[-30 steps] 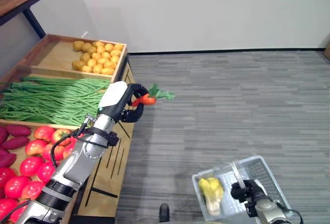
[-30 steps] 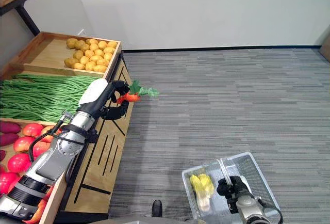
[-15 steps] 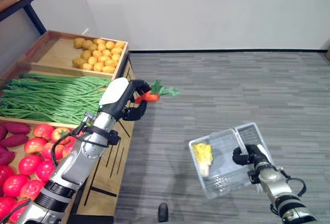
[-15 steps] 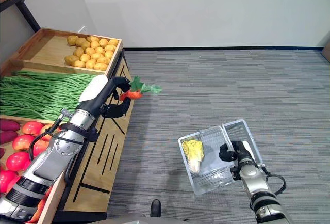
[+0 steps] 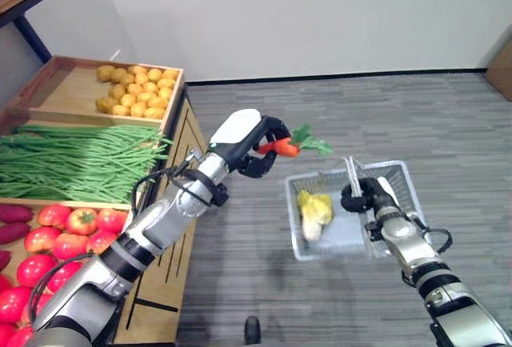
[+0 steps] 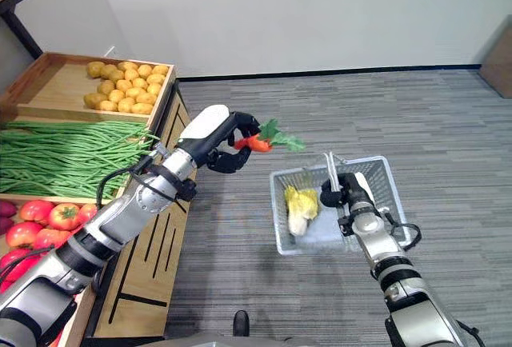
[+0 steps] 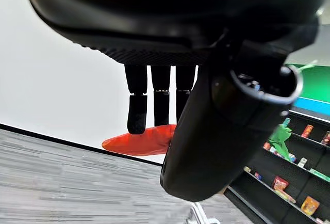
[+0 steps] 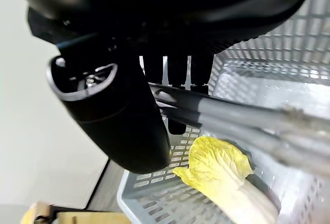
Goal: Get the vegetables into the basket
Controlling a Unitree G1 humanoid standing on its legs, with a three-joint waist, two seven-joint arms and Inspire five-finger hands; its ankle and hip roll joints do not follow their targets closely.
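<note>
the carrot (image 5: 278, 147), orange with a green leafy top, is pinched in the left robot hand (image 5: 260, 141), fingers and thumb curled round its body; the left wrist view shows the fingers (image 7: 160, 97) lying over the orange root with the thumb closing from the other side. it hangs in the air just beside the far-left corner of the basket (image 5: 402, 185), not yet over the opening, the leaves pointing toward the basket.

the basket is a grey mesh one, held off the floor by the right robot hand (image 5: 359, 196), whose fingers are wrapped round the handle (image 5: 351, 173). inside it lies a pale yellow cabbage (image 5: 313, 209), toward the side nearest the carrot.

beyond the left arm stands the wooden produce stand (image 5: 172, 135), with compartments of potatoes (image 5: 133, 95), green beans (image 5: 80, 157) and tomatoes (image 5: 48, 247), plus a few purple sweet potatoes (image 5: 14, 221) at the edge. grey carpet floor (image 5: 400, 107) lies beneath everything.

the likely risk is a release too early: the carrot sits at the rim rather than above the middle, so letting go here could bounce it off the wall and onto the floor. the basket hangs from one hand and looks tilted, so it may swing as the arms close in, shifting the target. the leafy top could also snag on the mesh rim.
</note>
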